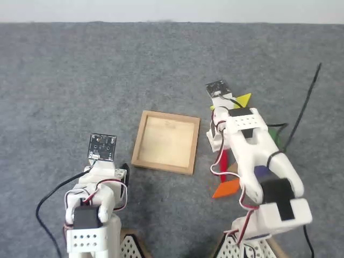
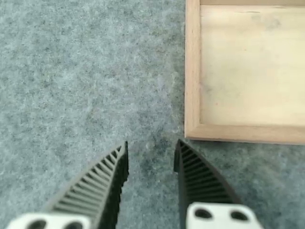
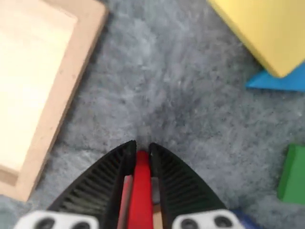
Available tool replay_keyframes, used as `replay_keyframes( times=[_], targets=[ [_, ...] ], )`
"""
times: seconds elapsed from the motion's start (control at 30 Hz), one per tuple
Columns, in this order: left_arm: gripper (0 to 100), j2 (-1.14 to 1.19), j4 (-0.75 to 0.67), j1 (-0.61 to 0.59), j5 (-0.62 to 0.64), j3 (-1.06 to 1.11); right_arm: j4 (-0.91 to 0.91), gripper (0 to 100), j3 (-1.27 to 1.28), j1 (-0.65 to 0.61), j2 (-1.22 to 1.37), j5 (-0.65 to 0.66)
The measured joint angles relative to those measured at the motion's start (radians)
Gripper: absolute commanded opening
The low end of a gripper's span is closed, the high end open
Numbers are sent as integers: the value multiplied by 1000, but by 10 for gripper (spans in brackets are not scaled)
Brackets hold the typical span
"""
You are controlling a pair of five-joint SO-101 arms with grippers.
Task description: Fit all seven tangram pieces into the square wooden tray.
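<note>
The square wooden tray (image 1: pixel 163 166), pale with a raised rim and smooth floor, lies mid-table on grey carpet (image 1: pixel 64 75). At its 3 o'clock the right gripper (image 3: pixel 142 145) is clenched on a thin red piece (image 3: pixel 141 191). Near it lie a yellow piece (image 1: pixel 243 99), green piece (image 3: pixel 291 174), blue piece (image 3: pixel 281 82) and orange piece (image 1: pixel 226 188). At the tray's 8 o'clock the left gripper (image 2: pixel 150 155) hangs spread, holding nothing.

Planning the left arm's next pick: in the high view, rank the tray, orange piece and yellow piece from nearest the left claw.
1. The tray, right beside the left claw.
2. The orange piece, beyond the tray, on the arms' side.
3. The yellow piece, beyond the tray, on the far side.
</note>
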Motion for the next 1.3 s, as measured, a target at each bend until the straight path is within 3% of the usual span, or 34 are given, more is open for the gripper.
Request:
replay_keyframes(
  times=[0.33, 0.5, 0.7, 1.03, 1.2, 1.3],
  targets=[
    [153, 0, 0, 0, 0, 0, 63, 6, 0, -3, -255, -20],
    [153, 0, 0, 0, 0, 0, 63, 6, -86, -92, -242, -63],
    [153, 0, 0, 0, 0, 0, 78, 6, -307, -221, -20, -107],
    [153, 0, 0, 0, 0, 0, 264, 18, -901, -296, 509, -264],
    [153, 0, 0, 0, 0, 0, 379, 229, -1160, -370, 695, -285],
    [153, 0, 0, 0, 0, 0, 470, 276, -1303, -410, 767, -288]
  ],
)
